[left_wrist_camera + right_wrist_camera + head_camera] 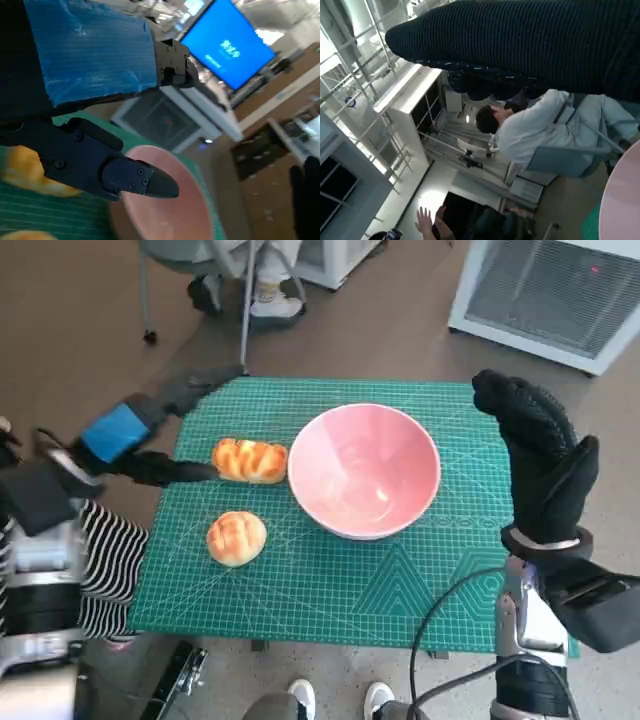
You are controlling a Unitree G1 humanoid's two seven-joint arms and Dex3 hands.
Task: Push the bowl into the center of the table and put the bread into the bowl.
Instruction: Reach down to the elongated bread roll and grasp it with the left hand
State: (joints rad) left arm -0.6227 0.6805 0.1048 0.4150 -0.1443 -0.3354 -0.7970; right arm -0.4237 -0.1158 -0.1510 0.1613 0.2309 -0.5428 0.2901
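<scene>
A pink bowl [364, 470] stands empty near the middle of the green cutting mat [330, 580]. Touching its left rim lies an oblong glazed bread [250, 460]; a round bread [237, 538] sits nearer the front left. My left hand [135, 445] hovers at the mat's left edge, its black fingers [185, 472] stretched out well above the table, short of the oblong bread, holding nothing. In the left wrist view a fingertip [150, 181] lies before the bowl [165, 200] and the bread [25, 172]. My right hand [540, 460] is raised to the right of the bowl, fingers extended, empty.
A white appliance [560, 295] stands on the floor beyond the table's far right corner. A person's feet [270, 300] and chair legs show beyond the far edge. Shoes [335, 700] appear at the near edge. A person sits in the right wrist view [535, 130].
</scene>
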